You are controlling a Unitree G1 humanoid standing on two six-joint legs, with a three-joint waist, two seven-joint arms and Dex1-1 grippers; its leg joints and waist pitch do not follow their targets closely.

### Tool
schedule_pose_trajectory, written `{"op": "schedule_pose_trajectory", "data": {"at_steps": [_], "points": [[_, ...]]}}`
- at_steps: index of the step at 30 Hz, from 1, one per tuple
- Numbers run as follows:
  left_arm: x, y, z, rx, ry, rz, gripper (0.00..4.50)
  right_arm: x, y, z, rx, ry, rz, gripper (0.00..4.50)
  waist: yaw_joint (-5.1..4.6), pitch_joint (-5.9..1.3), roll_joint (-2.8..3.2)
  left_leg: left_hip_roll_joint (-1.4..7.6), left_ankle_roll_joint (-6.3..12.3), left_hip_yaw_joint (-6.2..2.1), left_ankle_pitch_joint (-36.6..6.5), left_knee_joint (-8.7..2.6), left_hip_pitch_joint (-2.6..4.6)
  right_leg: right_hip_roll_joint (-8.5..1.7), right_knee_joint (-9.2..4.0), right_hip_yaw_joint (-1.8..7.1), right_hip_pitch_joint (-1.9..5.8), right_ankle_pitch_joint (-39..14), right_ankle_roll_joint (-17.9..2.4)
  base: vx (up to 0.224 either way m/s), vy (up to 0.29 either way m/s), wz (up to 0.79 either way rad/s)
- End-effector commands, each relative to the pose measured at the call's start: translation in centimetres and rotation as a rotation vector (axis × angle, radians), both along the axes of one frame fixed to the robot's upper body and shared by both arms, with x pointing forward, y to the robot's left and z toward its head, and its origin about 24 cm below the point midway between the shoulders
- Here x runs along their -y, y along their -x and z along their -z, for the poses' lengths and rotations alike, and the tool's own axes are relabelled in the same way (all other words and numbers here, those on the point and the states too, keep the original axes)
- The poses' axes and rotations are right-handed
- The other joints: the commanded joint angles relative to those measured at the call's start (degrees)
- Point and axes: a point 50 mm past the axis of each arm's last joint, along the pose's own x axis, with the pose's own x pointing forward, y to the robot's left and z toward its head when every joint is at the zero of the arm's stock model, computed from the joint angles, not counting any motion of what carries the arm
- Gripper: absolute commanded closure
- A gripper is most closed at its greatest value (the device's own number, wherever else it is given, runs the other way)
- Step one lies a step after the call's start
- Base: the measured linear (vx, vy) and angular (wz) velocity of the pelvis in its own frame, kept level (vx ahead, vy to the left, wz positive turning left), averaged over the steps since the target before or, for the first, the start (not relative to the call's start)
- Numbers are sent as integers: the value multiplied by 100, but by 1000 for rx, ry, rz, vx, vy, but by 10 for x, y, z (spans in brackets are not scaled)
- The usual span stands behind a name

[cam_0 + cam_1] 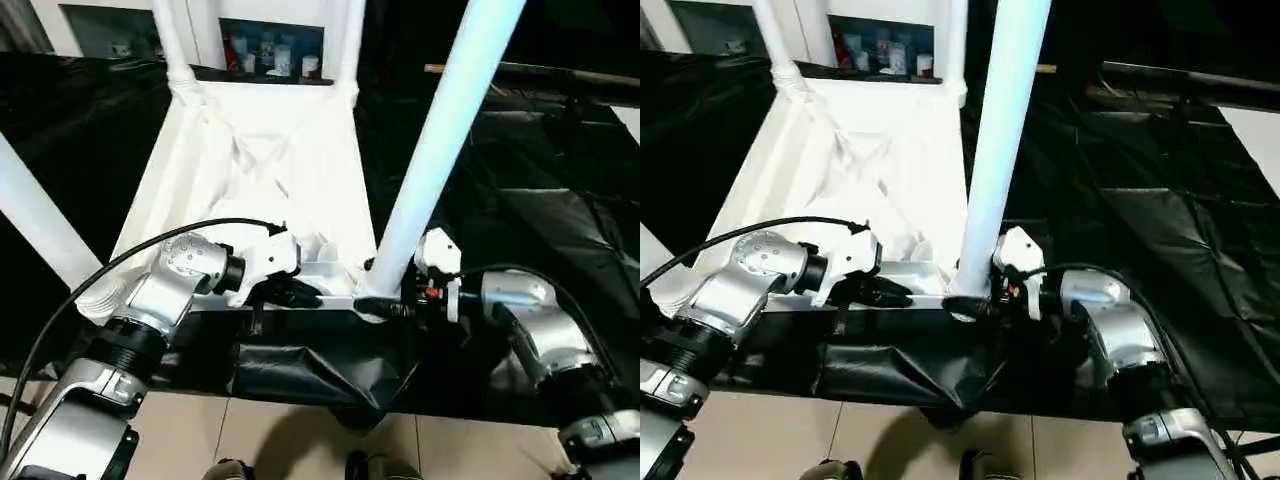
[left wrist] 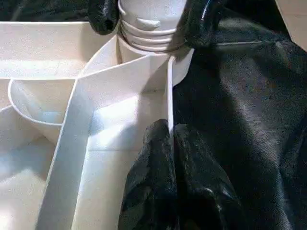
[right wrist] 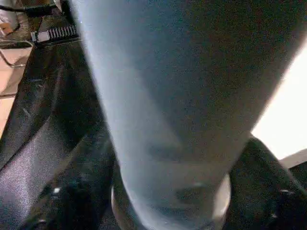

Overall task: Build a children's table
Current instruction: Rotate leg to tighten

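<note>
Left eye view: children's table [image 1: 270,160], upturned on black sheeting [image 1: 530,220], legs standing in its corner sockets. Right gripper [image 1: 385,305] spread around near-corner leg [image 1: 440,140]; left gripper [image 2: 170,143] clenched on table's rim beside it. Tiled floor [image 1: 300,440] nearer than the table.

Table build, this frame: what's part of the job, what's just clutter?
Job:
- white ribbed plastic tabletop, upside down
- near white tubular leg in its corner socket
- three more white legs standing in other sockets
- left pincer
- right pincer

Clutter:
- black plastic sheeting
- small items on back shelf
</note>
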Motion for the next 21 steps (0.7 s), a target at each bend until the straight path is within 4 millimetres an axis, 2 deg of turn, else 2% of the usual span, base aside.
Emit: {"op": "schedule_pose_trajectory", "data": {"at_steps": [1,5,10,12,14,15,16,17,18,19,21], "points": [[5,5,6,-36,26,21,450,0,2,-1,-13,-24,-25,170,-6,-399,-21,126,697,-4,-371,-291,56,-322,-234,244,409,-89,-1593,0,0,0],[4,5,7,-40,23,22,450,1,4,1,-20,-22,-27,181,7,-396,-19,127,667,-8,-466,-294,53,-332,-251,238,413,-278,-1567,0,0,0],[3,6,9,-49,12,16,450,1,6,6,-40,-19,-11,183,6,-404,-18,124,667,-8,-414,-289,52,-322,-238,236,414,-186,-1576,0,0,0],[5,1,12,-44,7,-55,450,0,2,12,-46,-30,93,184,-3,-392,-30,122,649,-5,-458,-292,47,-328,-255,241,411,-270,-1571,0,0,0],[8,-3,15,-36,16,-114,450,-1,-3,17,-35,-39,198,184,-12,-374,-22,118,534,-15,-640,-307,58,-344,-305,242,389,-658,-1501,0,0,0],[13,-8,18,-26,21,-184,450,-2,-9,23,-13,-48,336,184,-19,-359,-28,114,477,-18,-737,-316,57,-344,-332,242,384,-851,-1461,0,0,0],[16,-9,19,-18,23,-198,450,-3,-12,25,-6,-55,405,184,-42,-328,-39,107,310,-31,-985,-331,64,-349,-401,231,355,-1420,-1322,0,0,0],[18,-9,19,-13,24,-203,450,-3,-13,26,-3,-60,447,184,-51,-328,-37,99,177,-53,-1146,-340,69,-369,-438,236,355,-1946,-1128,-52,6,-4],[27,-12,22,-17,42,-245,450,-5,-18,31,-20,-79,594,184,-72,-330,-48,88,117,-69,-1171,-352,47,-358,-454,231,363,-2166,-978,-52,6,-4],[29,-12,22,-18,47,-257,450,-6,-19,32,-23,-82,626,184,-86,-317,-45,89,98,-70,-1197,-362,51,-352,-470,234,335,-2245,-925,0,0,0],[46,-17,26,-27,60,-343,450,-13,-22,40,-60,-100,824,185,-127,-318,-31,69,49,-68,-1307,-360,86,-345,-512,241,293,-2463,-816,0,0,0]]}}
